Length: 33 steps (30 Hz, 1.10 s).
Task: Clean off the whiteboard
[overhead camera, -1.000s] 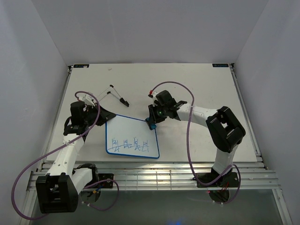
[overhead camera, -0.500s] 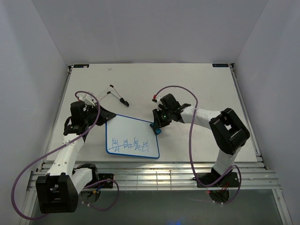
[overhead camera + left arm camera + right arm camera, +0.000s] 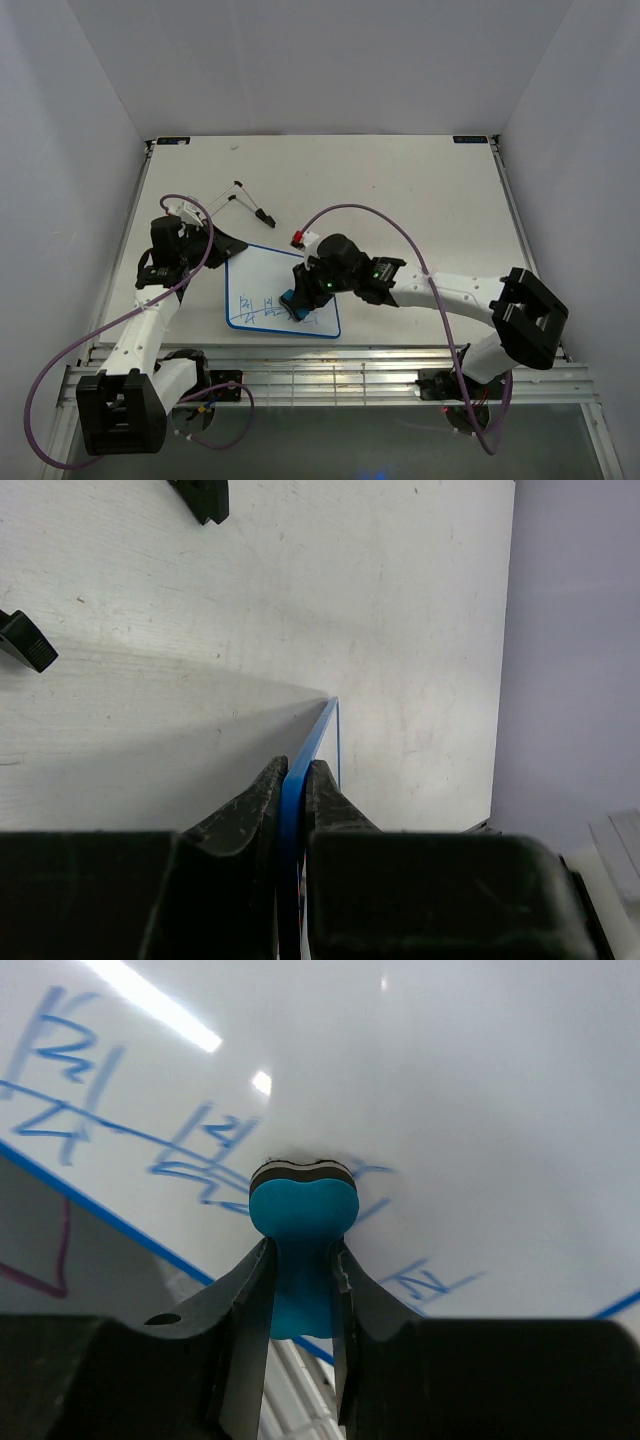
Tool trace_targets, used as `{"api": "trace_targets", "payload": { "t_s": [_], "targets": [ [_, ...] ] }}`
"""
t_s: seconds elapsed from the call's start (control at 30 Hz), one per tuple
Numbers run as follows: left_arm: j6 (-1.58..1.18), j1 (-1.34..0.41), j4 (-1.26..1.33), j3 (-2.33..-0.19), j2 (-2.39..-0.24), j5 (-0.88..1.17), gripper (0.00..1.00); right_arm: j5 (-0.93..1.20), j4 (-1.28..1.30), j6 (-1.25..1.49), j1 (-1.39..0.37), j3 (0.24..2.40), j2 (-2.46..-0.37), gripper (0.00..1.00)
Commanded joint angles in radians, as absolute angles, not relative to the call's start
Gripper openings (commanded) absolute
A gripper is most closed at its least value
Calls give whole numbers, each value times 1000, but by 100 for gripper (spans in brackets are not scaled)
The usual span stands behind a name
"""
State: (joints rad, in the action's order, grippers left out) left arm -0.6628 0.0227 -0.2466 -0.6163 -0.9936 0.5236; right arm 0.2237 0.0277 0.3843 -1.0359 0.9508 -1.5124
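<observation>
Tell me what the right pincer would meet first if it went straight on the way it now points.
The whiteboard. The blue eraser in the right pincer leads, its felt end seemingly already on the marker scribbles.

A thin, bent white rod with black tips (image 3: 265,216) lies left of centre on the white table (image 3: 420,180), with small labels (image 3: 172,140) at the table's far corners.

glossy whiteboard (image 3: 275,285); matt, scuffed table (image 3: 400,190).
</observation>
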Motion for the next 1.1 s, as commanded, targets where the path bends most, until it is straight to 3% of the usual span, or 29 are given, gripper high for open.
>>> {"api": "trace_targets", "payload": {
  "t_s": [0.0, 0.5, 1.07],
  "targets": [
    [-598, 15, -305, -615, -988, 390, 0, 59, -120, 520, -1126, 957, -1462, 8],
    [-615, 15, -316, -612, -974, 354, 0, -106, -18, 491, -1258, 1163, -1597, 8],
    [-594, 15, -336, -621, -966, 336, 0, -69, -11, 511, -1056, 609, -1450, 8]
  ]
}}
